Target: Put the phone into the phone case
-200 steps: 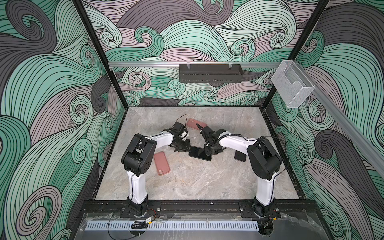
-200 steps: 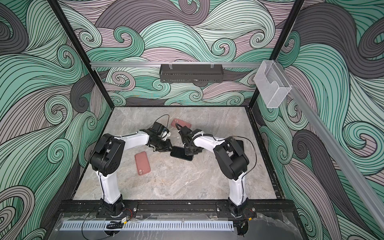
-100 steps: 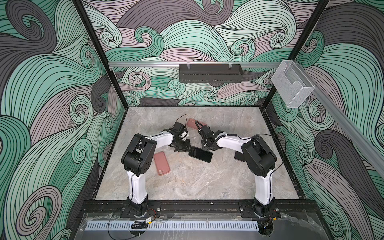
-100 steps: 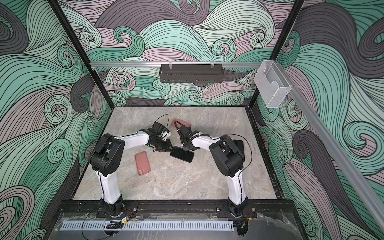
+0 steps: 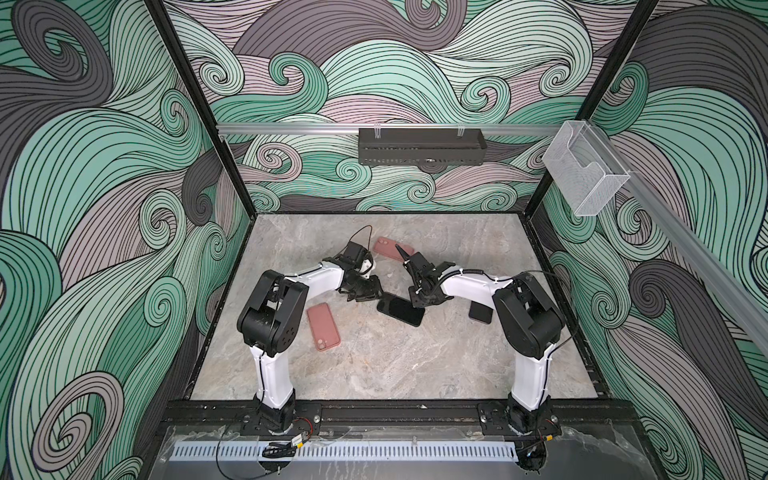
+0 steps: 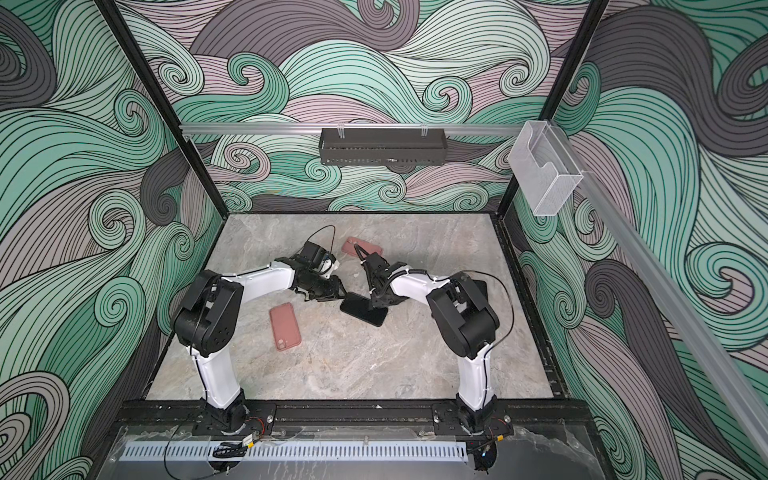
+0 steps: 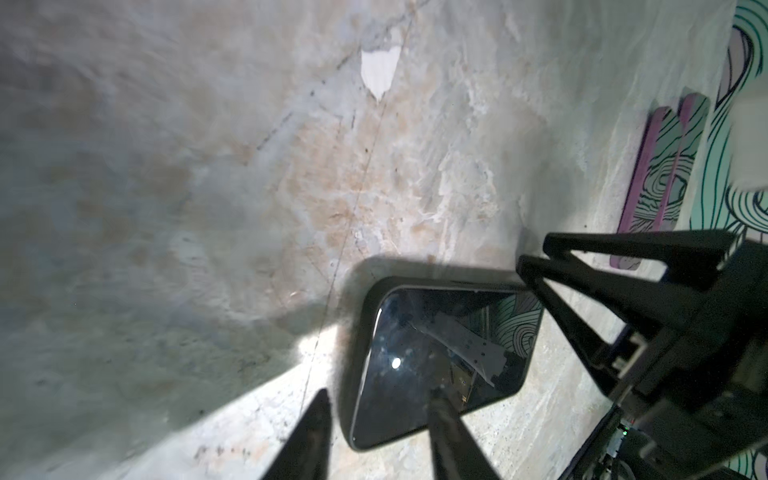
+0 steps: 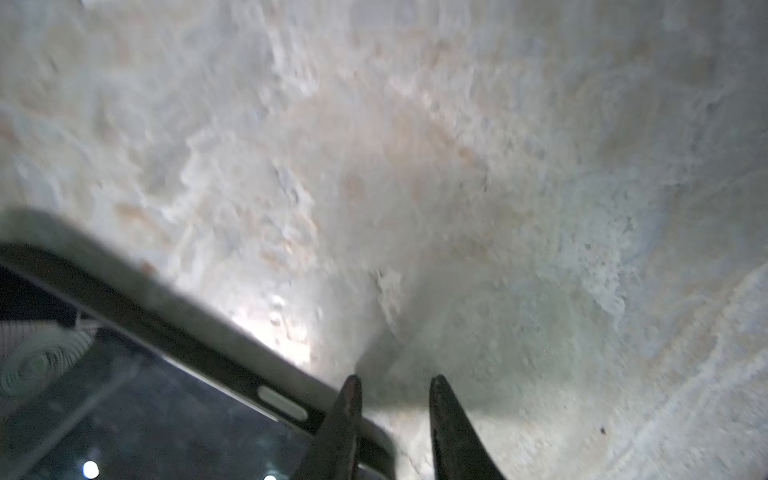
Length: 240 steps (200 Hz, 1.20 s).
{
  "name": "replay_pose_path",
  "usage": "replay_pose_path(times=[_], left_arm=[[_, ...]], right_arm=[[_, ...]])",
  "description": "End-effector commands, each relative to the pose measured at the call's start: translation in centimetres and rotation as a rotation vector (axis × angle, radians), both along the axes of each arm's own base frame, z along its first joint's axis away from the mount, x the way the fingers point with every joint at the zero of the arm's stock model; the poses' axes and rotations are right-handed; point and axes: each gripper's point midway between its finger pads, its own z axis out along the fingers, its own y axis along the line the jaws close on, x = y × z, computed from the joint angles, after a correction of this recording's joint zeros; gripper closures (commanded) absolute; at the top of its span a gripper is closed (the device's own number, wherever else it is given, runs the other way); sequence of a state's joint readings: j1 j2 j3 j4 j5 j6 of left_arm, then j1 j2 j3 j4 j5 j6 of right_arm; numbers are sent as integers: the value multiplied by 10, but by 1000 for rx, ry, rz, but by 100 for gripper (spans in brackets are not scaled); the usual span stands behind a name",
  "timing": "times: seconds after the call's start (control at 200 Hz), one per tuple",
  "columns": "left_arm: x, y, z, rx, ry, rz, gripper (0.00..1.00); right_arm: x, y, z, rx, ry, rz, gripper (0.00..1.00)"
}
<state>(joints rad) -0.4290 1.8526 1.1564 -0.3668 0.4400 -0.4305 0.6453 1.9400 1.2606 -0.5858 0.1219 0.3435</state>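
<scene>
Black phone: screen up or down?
Screen up: the black phone lies flat on the table, its glossy glass showing bright reflections.

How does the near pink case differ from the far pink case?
Place: the near pink case lies front-left of the black phone; the far pink case lies behind it.
Pose: the near pink case runs front to back; the far pink case lies crosswise.
Detail: a camera cutout shows at the front end of the near one, at the left end of the far one.
Both are pink and flat on the table.
</scene>
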Motion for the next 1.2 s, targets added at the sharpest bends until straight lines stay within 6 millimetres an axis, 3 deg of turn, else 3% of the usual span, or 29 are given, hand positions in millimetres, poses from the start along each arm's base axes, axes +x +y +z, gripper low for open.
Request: replay_pose_path(times=[0.0,0.195,0.32,0.506,0.681,0.991,1.197], left_arm=[[7,16,20,20,-71,59,44],[9,50,37,120,-143,165,33],[6,85,43,202,-167,273,32],[-9,125,50,290,-170,386,27],[-23,147,67,318,-229,450,7],[-50,170,73,372,-257,497,7],[-56,176,77,359,-298,524,7]], right_arm=[[-22,-1,16,-7,94,165,57],[-20,24,41,41,55,430,26],[-25,40,46,94,60,535,15],[-35,65,41,131,99,634,12],[-42,77,26,123,143,680,7],[-31,72,9,27,149,621,7],[-34,69,-4,7,184,571,10]])
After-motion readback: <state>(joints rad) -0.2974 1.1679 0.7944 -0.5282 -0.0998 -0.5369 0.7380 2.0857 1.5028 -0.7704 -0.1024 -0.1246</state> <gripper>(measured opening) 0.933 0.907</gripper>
